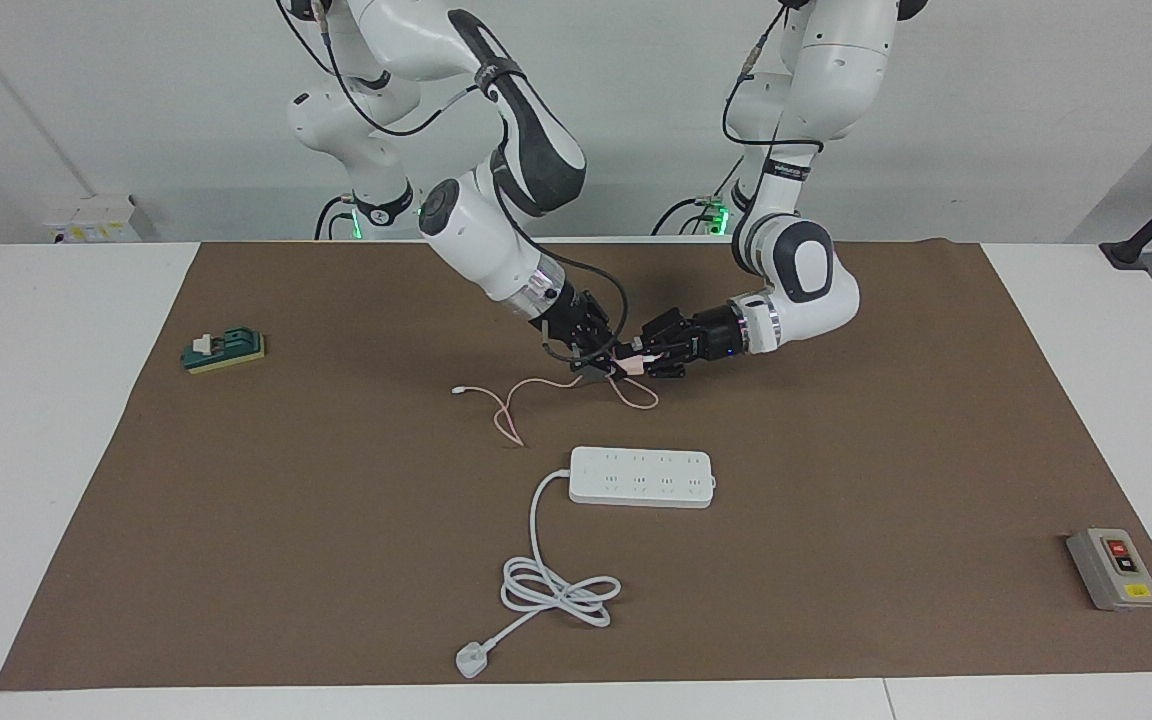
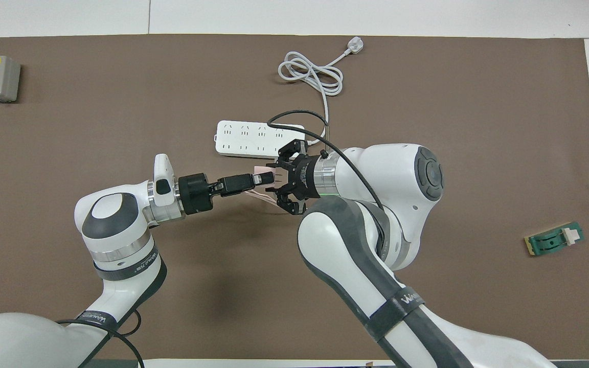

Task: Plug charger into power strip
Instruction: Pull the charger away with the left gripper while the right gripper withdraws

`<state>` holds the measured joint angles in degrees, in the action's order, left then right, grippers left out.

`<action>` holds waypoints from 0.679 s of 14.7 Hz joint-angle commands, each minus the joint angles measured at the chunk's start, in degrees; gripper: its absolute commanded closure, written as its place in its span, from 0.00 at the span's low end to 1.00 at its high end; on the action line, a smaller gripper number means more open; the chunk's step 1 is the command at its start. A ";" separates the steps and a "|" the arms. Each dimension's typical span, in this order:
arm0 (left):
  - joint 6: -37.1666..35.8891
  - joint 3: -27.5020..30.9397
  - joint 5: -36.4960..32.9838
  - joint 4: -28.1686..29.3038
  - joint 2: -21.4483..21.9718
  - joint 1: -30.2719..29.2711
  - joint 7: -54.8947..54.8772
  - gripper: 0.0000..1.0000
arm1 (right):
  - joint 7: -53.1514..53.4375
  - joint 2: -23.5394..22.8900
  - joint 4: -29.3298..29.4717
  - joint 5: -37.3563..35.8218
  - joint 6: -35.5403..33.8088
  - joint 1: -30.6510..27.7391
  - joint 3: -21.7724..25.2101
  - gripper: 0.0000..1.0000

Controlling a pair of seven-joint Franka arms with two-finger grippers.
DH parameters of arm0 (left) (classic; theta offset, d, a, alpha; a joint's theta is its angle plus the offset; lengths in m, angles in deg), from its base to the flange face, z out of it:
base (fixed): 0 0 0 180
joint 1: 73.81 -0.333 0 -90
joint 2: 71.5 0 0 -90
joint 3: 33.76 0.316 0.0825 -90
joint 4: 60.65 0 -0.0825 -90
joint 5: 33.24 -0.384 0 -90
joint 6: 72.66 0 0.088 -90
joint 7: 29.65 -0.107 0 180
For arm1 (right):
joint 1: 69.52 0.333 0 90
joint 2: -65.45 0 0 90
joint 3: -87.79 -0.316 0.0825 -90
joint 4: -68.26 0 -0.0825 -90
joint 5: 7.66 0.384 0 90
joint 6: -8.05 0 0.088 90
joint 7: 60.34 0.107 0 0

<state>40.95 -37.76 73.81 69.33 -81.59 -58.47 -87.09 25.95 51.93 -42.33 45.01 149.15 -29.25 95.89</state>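
Over the middle of the brown mat point(image 1: 836, 450), both grippers meet nose to nose well above the surface. The left gripper point(image 1: 648, 360) comes in level from the left arm's end, and the right gripper point(image 1: 598, 362) angles down from its own end, so their tips nearly touch. Between them sits the charger point(image 1: 630, 366), a small pale pink cube raised off the mat. The left fingers look pinched narrow on it. Whether the right fingers also have a hold I honestly cannot tell, since everything bunches up at that spot.

The pink cable point(image 1: 521, 400) droops from the cube and loops on the mat toward the right arm's end, finishing in a tiny white connector point(image 1: 457, 391).

The power strip point(image 1: 642, 477) lies flat on the mat, farther from the robots than the grippers and well apart from the charger, sockets up. Its thick white cord point(image 1: 556, 590) runs farther out into a loose coil and ends in a white plug point(image 1: 472, 661) near the mat's edge.

Also on the mat: a grey box point(image 1: 1113, 567) with a red switch and a yellow label near the left arm's end, and a small green block point(image 1: 224, 350) near the right arm's end. The white tabletop point(image 1: 36, 450) shows around the mat.
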 commanded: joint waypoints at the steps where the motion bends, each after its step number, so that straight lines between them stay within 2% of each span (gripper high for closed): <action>1: 0.03 0.66 1.23 0.89 2.88 -2.59 3.38 1.00 | -0.34 -0.20 0.29 0.51 -0.65 -0.29 -0.10 0.54; 2: 0.12 0.75 1.23 0.63 3.58 -3.12 4.17 1.00 | -0.42 -0.20 0.29 0.42 -0.65 -0.29 -0.10 0.26; 3: 0.21 0.83 1.23 0.28 4.11 -3.47 4.70 1.00 | -0.60 -0.20 0.29 0.42 -0.83 -0.37 -0.01 0.22; 4: 0.21 0.92 1.15 -0.16 4.29 -3.82 4.88 1.00 | -1.38 -0.20 0.29 0.42 -0.92 -0.46 -0.01 0.09; 5: 0.21 0.92 1.14 -0.69 4.29 -3.91 4.88 1.00 | -2.17 -0.20 0.29 0.42 -0.92 -0.46 -0.01 0.00; 10: 1.44 1.18 0.88 -1.31 5.34 -4.96 5.49 1.00 | -2.88 0.33 0.02 0.16 -2.75 -2.12 0.16 0.00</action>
<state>41.15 -36.64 73.97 67.87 -77.59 -62.58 -82.72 25.20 51.57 -41.71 45.02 148.56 -29.48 96.05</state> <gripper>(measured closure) 0.678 0.000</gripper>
